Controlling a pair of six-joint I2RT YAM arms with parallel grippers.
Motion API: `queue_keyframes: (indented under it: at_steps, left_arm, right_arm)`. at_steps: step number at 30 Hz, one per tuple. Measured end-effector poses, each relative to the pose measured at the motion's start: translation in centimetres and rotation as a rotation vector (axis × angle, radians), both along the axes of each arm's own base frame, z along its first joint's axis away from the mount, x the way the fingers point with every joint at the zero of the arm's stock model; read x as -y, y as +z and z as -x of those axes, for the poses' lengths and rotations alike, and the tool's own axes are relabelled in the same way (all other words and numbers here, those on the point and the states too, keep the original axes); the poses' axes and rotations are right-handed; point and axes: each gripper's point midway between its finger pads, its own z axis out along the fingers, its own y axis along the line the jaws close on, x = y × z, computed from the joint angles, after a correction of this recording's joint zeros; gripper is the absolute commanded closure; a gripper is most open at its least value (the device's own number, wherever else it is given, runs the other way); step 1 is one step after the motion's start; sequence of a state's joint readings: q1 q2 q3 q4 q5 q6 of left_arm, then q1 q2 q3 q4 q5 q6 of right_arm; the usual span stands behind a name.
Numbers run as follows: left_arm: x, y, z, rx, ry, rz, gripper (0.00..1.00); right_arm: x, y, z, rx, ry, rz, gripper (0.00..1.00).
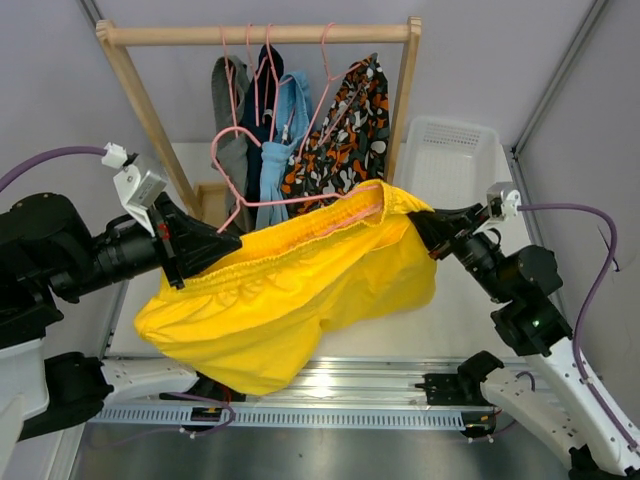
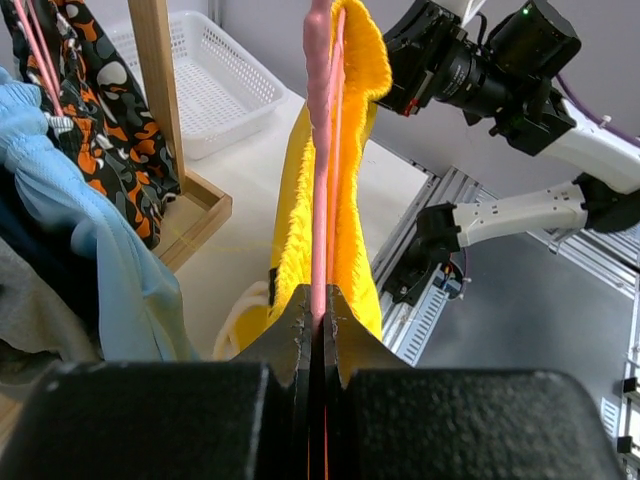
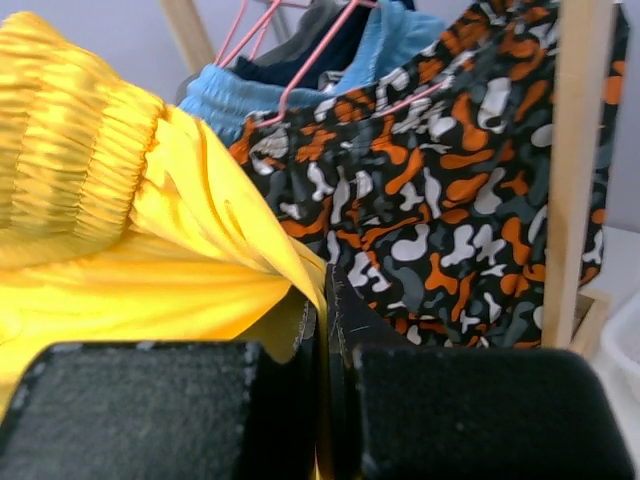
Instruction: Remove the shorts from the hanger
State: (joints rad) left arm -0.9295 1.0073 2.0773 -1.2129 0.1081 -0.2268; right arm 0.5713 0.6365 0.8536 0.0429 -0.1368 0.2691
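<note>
Gripping, left arm: jaws of the left gripper [image 2: 318, 300] pressed together on the pink hanger [image 2: 318, 150]; yellow cloth bunched just beside the tips.
Right arm: jaws of the right gripper [image 3: 322, 290] clamped on a fold of the shorts [image 1: 300, 290], close to the elastic waistband.
Shorts: yellow, middle of the overhead frame, stretched between the two grippers; legs sag toward the bottom of frame, above the table [image 1: 465, 310].
Hanger: hook left of centre, well below the rack's top rail; its bar lies along the waistband, running right.
Rack [image 1: 260, 34]: wooden, top of frame; grey, navy and blue clothes [image 1: 280, 150] and an orange-patterned garment [image 1: 345, 140] hang there.
Basket [image 1: 450, 160]: white, upper right, on the table.
</note>
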Motion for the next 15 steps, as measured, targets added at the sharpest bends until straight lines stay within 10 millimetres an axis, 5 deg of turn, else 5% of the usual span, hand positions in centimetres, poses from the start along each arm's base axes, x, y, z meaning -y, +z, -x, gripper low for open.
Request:
queue_keyframes:
  at_steps: [7, 15]
  left_arm:
    - [-0.9, 1.5, 0.0, 0.045, 0.032, 0.056, 1.00]
    - [-0.5, 0.9, -1.8, 0.088, 0.103, 0.116, 1.00]
  right_arm:
    - [4.0, -0.9, -3.9, -0.093, -0.119, -0.052, 1.00]
    - [-1.8, -5.8, -1.4, -0.191, 0.129, -0.056, 1.00]
